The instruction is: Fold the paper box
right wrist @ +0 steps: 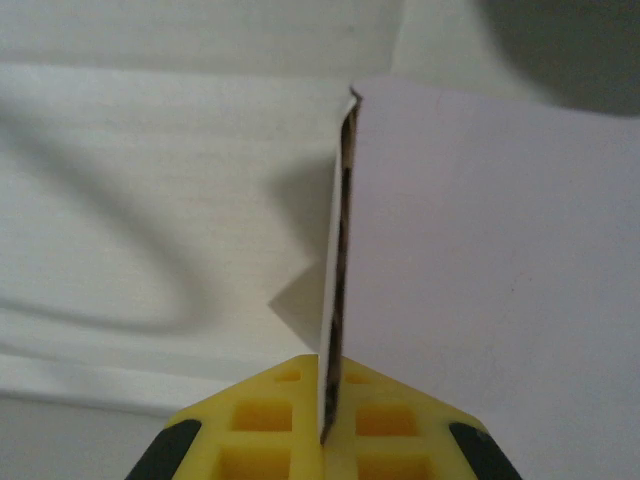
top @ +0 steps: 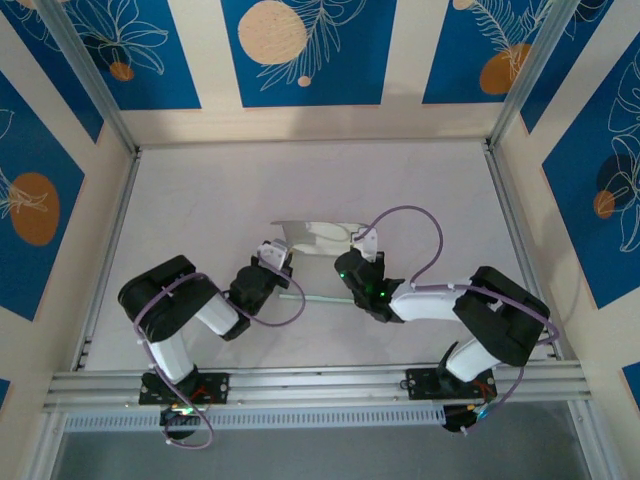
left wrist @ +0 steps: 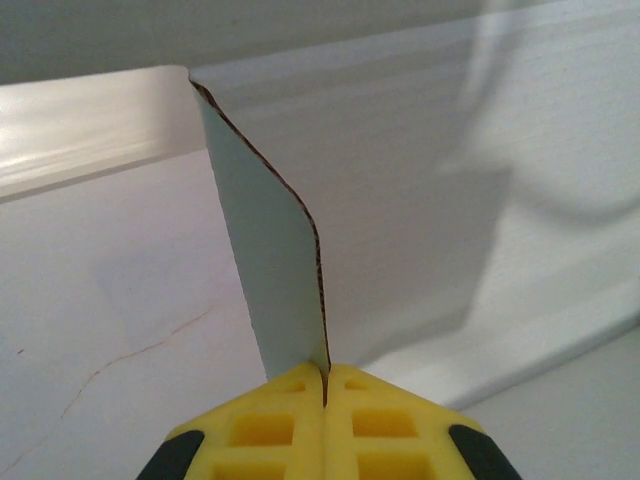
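Right wrist, claw (right wrist: 325, 420) grips cropped paper box (right wrist: 480, 250)

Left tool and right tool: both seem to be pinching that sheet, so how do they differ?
The left tool pinches the left end of the paper box; the right tool pinches its right end. Above the left tool the card shows a pale green face and leans left; above the right tool it stands almost edge-on, a white face spreading right. Shared: both are yellow and shut on the same sheet.
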Controlling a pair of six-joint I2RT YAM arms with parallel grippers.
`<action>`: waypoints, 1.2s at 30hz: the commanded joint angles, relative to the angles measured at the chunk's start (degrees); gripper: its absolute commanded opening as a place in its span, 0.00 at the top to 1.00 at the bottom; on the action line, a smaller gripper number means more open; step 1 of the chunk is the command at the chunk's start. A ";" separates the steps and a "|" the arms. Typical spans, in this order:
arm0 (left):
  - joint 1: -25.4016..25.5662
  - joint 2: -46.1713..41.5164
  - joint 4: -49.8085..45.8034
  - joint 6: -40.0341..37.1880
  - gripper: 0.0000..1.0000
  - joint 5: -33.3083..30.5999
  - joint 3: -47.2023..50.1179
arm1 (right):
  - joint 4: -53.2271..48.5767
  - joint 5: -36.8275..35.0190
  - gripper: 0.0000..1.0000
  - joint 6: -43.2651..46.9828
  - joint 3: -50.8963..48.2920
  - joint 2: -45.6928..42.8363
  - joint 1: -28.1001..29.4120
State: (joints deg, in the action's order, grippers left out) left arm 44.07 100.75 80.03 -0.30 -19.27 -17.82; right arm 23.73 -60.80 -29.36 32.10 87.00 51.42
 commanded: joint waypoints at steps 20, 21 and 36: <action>4.27 1.54 0.56 1.08 1.00 5.25 0.50 | -11.24 0.45 1.00 -20.82 2.82 3.96 4.26; 4.35 1.55 0.57 1.05 1.00 5.28 0.66 | -10.46 0.50 1.00 -20.91 1.99 4.08 4.43; 4.62 2.77 0.65 -3.14 1.00 3.71 2.09 | -2.91 3.00 0.59 -13.67 -2.71 -0.71 5.59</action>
State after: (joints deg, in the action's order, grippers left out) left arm 47.18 101.89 80.99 -1.58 -19.49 -16.27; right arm 18.41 -62.28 -44.34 30.06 88.16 56.16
